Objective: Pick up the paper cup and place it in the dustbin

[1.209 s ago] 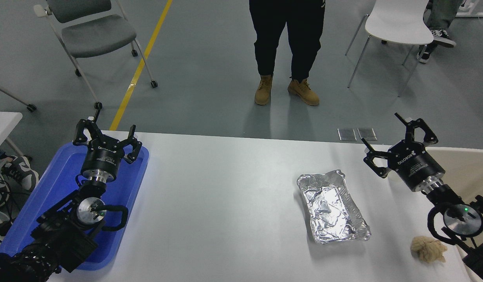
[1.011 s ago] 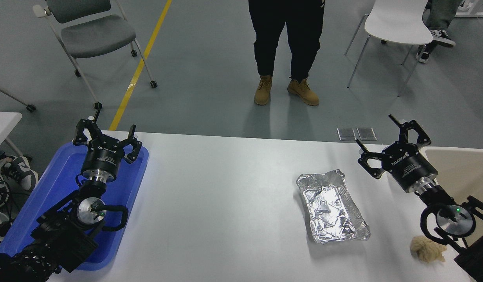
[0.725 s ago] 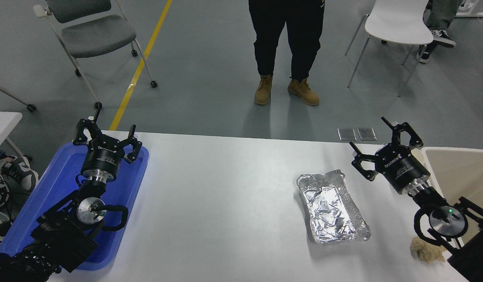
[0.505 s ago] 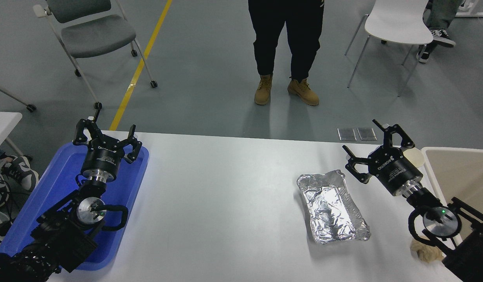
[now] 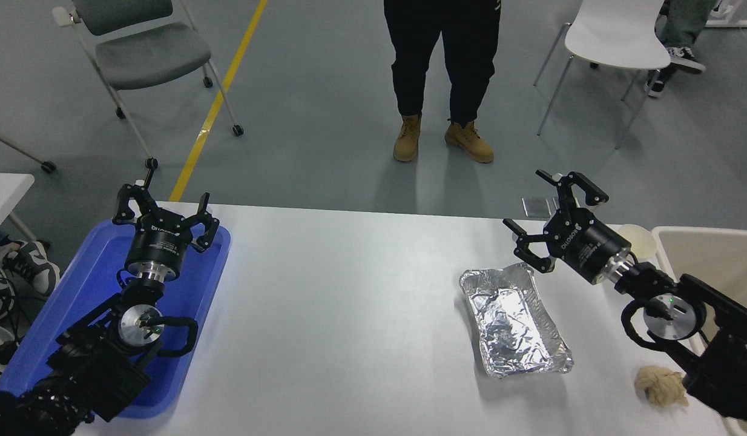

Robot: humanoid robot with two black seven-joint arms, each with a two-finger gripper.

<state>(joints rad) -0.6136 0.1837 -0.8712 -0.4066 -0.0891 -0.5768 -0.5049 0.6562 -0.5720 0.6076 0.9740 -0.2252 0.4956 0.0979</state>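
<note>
The paper cup (image 5: 637, 237) stands upright near the table's far right, just left of the dustbin's rim; my right wrist hides its lower left part. The dustbin (image 5: 712, 233) is the beige bin at the right edge, cut off by the picture. My right gripper (image 5: 522, 198) is open and empty. It points left and away, over the far edge of the table, to the left of the cup and apart from it. My left gripper (image 5: 163, 197) is open and parked over the blue tray at the lower left.
A crinkled foil tray (image 5: 514, 322) lies right of centre, below my right gripper. A tan paper wad (image 5: 661, 386) lies at the front right by my forearm. A blue tray (image 5: 65, 315) is at the left. A person (image 5: 443, 60) stands beyond the table, between chairs.
My right gripper has swung left from beside the dustbin to beyond the foil tray, staying open. The paper cup has come into view behind it. The left arm has not moved.
</note>
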